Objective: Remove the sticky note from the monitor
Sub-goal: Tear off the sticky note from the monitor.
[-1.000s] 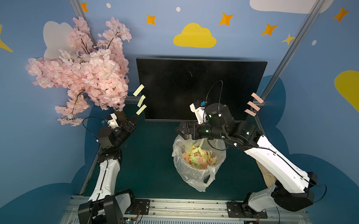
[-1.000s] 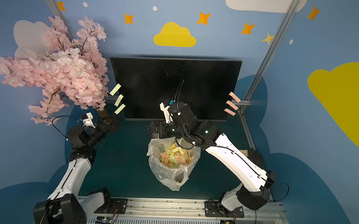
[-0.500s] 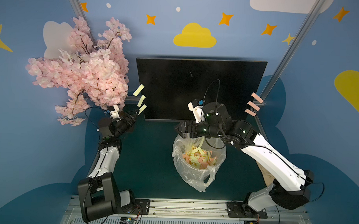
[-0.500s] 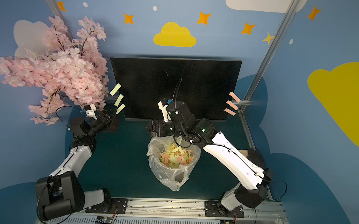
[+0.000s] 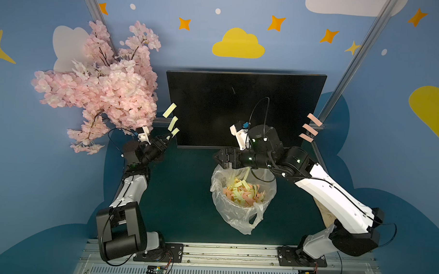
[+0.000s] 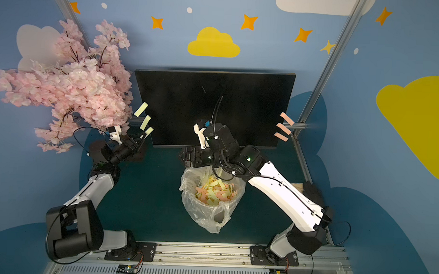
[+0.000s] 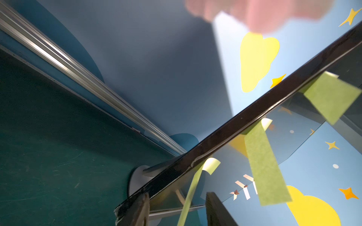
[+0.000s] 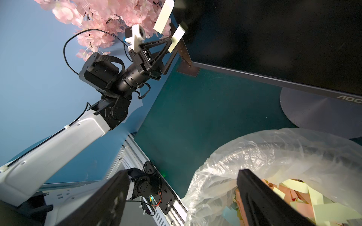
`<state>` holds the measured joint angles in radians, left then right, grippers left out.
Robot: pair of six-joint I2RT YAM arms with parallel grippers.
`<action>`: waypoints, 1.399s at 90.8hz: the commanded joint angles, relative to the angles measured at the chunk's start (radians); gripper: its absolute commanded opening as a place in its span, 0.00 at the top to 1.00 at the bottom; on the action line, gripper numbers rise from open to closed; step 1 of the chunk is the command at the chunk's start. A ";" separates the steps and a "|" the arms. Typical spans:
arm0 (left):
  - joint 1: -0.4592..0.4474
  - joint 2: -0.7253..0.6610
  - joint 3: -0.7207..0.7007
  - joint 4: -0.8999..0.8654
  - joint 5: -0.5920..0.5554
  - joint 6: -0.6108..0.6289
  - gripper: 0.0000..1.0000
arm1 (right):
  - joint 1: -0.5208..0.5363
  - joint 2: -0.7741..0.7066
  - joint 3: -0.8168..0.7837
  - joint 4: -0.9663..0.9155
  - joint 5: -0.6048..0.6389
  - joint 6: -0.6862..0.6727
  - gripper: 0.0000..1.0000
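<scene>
Three yellow sticky notes (image 5: 173,121) cling to the left edge of the monitor (image 5: 240,98); your left jaws stand apart around the lowest, right jaws apart over the plastic bag.

stand base (image 8: 313,113): under the monitor (image 8: 274,39), partly behind the plastic bag (image 8: 274,152).
logo (image 8: 350,98): on the monitor's lower edge, cut by the picture's edge.
blossoms (image 7: 258,11): beside the monitor, a pink blur.
lowest yellow note (image 7: 191,193): at the monitor's corner, its end runs out of view between the left gripper (image 7: 177,197) fingers.
</scene>
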<state>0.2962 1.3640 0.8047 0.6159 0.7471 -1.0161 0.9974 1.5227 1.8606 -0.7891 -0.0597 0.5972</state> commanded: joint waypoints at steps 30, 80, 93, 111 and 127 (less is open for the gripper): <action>-0.005 0.027 0.023 0.059 0.024 -0.008 0.77 | 0.003 -0.013 -0.013 0.020 0.017 -0.005 0.09; -0.018 -0.178 -0.117 0.028 -0.034 -0.061 0.97 | 0.003 -0.049 -0.049 0.011 0.049 0.002 0.09; -0.074 -0.357 -0.159 -0.096 -0.074 -0.051 0.97 | -0.005 -0.078 -0.064 -0.008 0.079 0.001 0.09; -0.228 -0.605 -0.122 -0.449 -0.160 0.053 0.97 | -0.057 -0.133 -0.105 -0.049 0.109 0.008 0.09; -0.384 -0.695 0.009 -0.734 -0.219 0.159 0.97 | -0.120 -0.191 -0.144 -0.106 0.127 0.016 0.09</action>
<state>-0.0124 0.7013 0.7284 0.1188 0.5919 -0.9634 0.9123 1.3762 1.7390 -0.8345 0.0357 0.6056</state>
